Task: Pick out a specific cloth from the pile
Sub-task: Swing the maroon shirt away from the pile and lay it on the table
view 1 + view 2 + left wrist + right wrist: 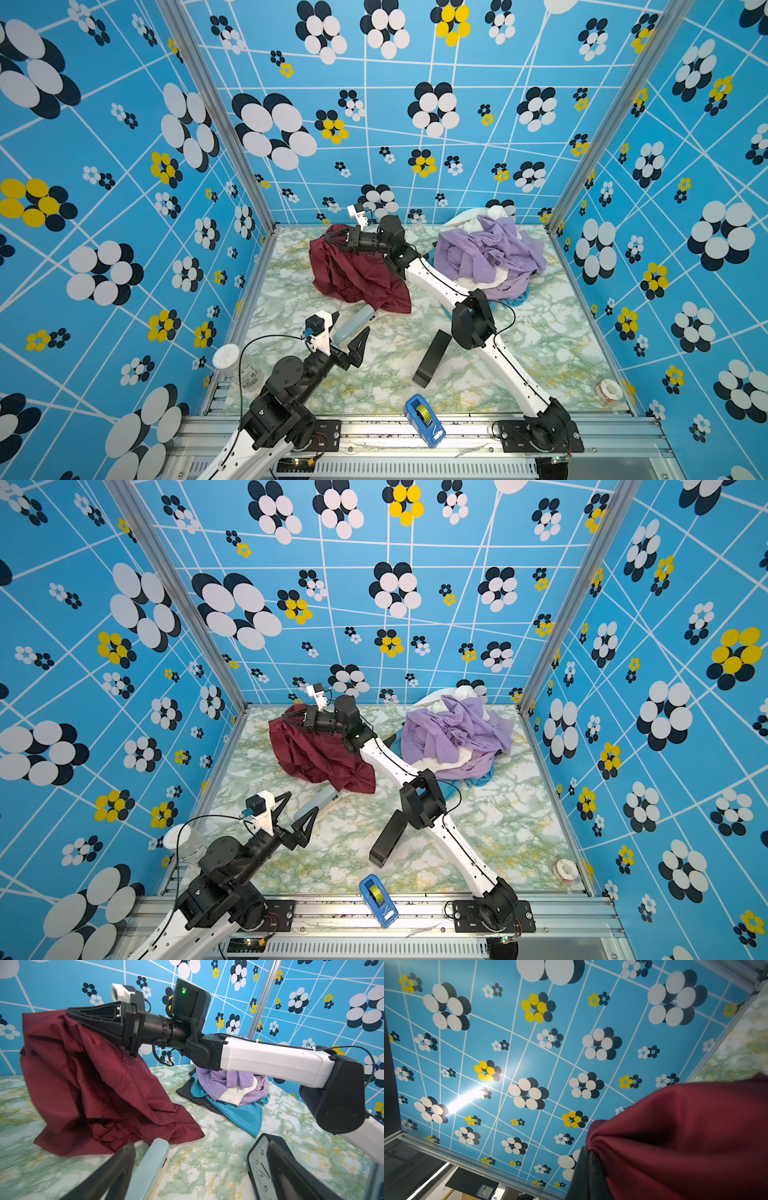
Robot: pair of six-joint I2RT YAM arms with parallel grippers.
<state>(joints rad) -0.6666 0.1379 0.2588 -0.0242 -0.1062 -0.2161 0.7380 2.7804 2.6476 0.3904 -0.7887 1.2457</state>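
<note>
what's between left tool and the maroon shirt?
A pale blue oblong object, running from inside the open left tool to the hem of the maroon shirt; clearest in the left wrist view.

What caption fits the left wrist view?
Right gripper holds the maroon shirt raised beside the pile, its hem resting on the table.

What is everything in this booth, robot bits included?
cloth: one, maroon, hanging from the right gripper, hem on the table
pile: one heap, lavender, white, teal, black, back right
case: one, pale blue, under the left gripper
clock: one, black, lying centre
tape dispenser: one, blue, front edge
jar: one, clear, white lid, front left edge
tape roll: one, whitish, front right corner
table: one, green marbled
left gripper: one, black, open
right gripper: one, black, shut on the cloth
</note>
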